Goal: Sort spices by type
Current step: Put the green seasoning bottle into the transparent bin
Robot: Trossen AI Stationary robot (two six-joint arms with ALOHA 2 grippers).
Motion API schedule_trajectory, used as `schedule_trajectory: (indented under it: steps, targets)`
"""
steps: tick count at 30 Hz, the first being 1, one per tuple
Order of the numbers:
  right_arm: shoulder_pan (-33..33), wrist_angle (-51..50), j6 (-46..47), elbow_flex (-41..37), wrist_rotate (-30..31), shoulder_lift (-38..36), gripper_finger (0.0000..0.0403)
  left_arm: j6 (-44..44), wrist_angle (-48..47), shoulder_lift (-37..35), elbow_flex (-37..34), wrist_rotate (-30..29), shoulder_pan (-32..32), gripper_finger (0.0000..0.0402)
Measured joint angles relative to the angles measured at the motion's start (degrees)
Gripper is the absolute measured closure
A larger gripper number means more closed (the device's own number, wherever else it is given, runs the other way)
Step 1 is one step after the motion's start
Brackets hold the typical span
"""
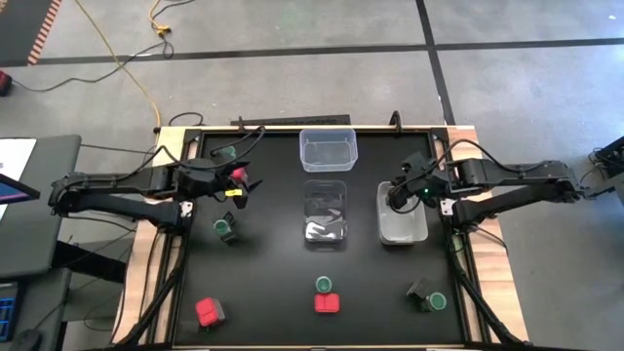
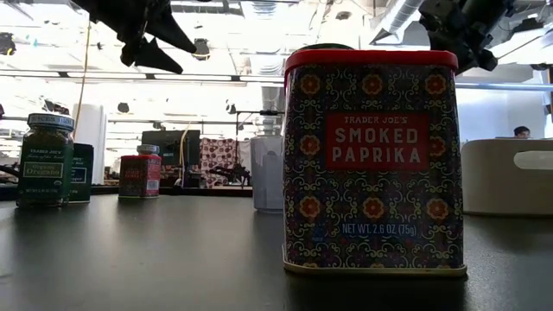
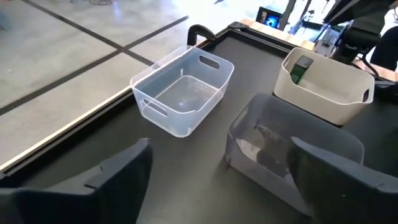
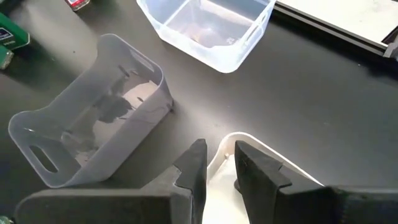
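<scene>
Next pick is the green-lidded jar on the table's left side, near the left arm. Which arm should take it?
Left. The left tool hangs open close to that green-lidded jar. The right tool is over the white tub, across the table, with the middle clear tub in between.

The black table [image 1: 263,283] has a pale wooden edge [image 1: 136,283] and stands on a grey concrete floor [image 1: 292,24] crossed by dark lines [image 1: 322,51], with a yellow cable [image 1: 136,68] snaking over it toward the table's far corner. Off to one side sits a grey desk [image 1: 34,185], partly out of view. Looking level across the tabletop, the room behind is bright, with an open ceiling of pipes and ducts [image 2: 397,13], a dark monitor [image 2: 168,142] in the middle distance, and a person's head [image 2: 521,131] just showing at the far edge.
</scene>
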Motion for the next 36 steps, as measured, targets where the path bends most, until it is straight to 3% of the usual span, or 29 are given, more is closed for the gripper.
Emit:
schedule_trajectory:
  steps: [18,23,36]
  targets:
    - [0.0,0.7,-0.2,0.0,0.0,0.0,0.0291,-0.2,-0.3,0.0,0.0,0.1,2.0,0.0036]
    - [0.0,0.7,-0.1,0.0,0.0,0.0,0.0291,4.3,-0.4,0.0,0.0,0.3,7.4,0.0036]
    - [0.0,0.7,-0.1,0.0,0.0,0.0,0.0291,10.8,-10.5,0.0,4.8,11.4,23.9,0.0036]
